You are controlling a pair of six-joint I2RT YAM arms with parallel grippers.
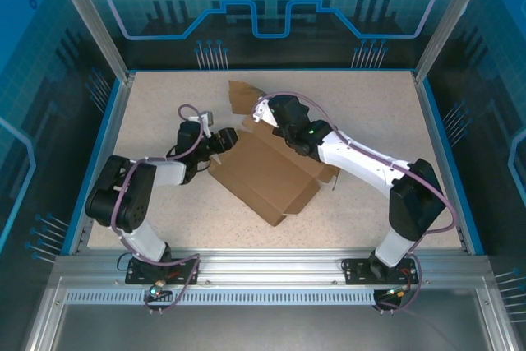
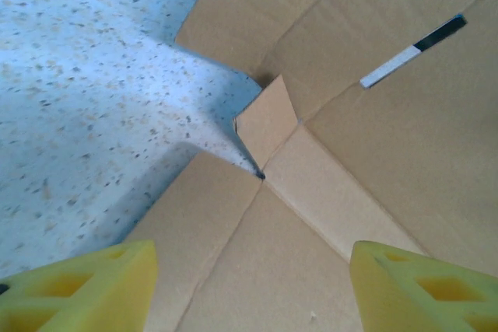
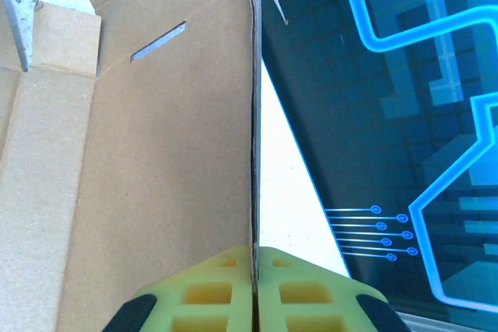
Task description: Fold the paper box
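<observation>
Right tool clenched on upright panel edge of paper box, mid-tabletop. Left tool released, hovering over its corner. I judge cardboard light, stiff, springy at creases; grip flap edges.

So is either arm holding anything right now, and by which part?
The right jaws clamp the cardboard box by the thin edge of one panel. The left jaws are open, holding nothing.

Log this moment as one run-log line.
task: fold paper box | left gripper: open, above box creases | right gripper: shut on box panel edge | box: on table, not fully folded
</observation>
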